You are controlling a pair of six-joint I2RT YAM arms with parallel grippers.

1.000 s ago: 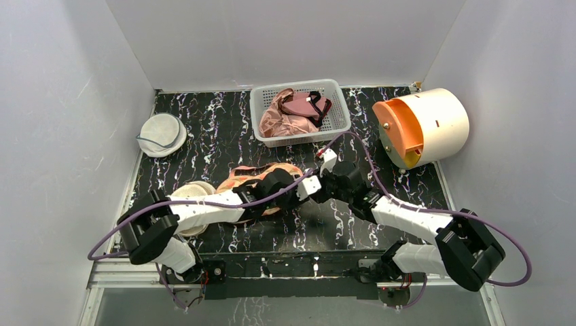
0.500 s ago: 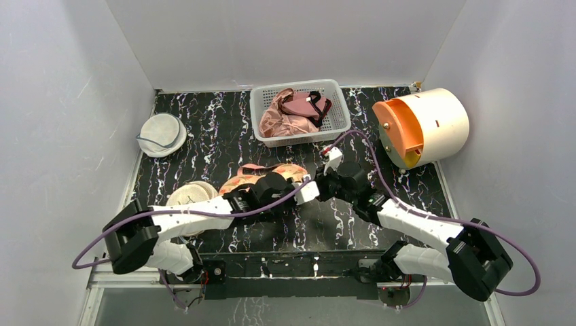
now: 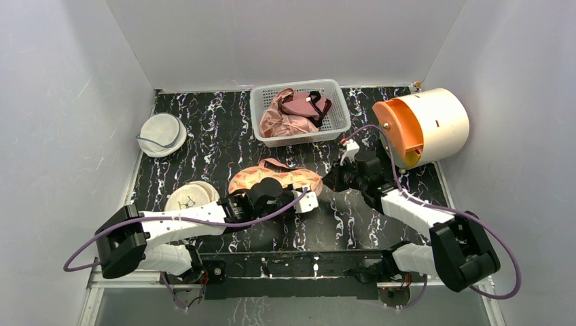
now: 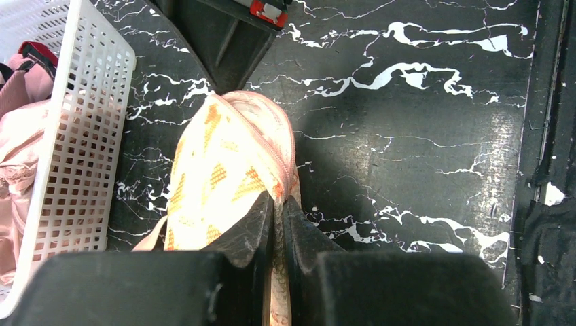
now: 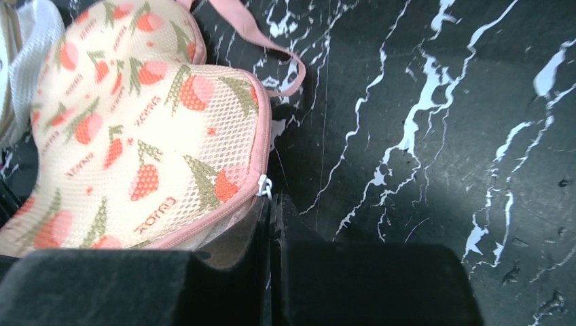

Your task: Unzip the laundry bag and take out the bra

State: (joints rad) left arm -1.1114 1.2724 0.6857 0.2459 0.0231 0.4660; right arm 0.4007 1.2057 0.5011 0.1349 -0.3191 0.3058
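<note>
Right now the left gripper [image 4: 277, 205] is clamping the edge of the bag [image 3: 275, 179], which is lying before the basket [image 3: 339, 117]; the right gripper [image 5: 272, 204] is sitting closed at the zip pull [image 5: 263, 186].

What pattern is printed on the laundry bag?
Laundry bag: red strawberries, green leaves on peach mesh; clearest in right wrist view.

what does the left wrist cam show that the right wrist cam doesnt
Only the left wrist view: the white basket holding a pink garment, and the left gripper shut on the zip edge of the laundry bag. Only the right wrist view: the bag's pink loop and the zip pull, seemingly pinched by the shut right gripper. Both: the laundry bag lying on the black marbled table.
</note>
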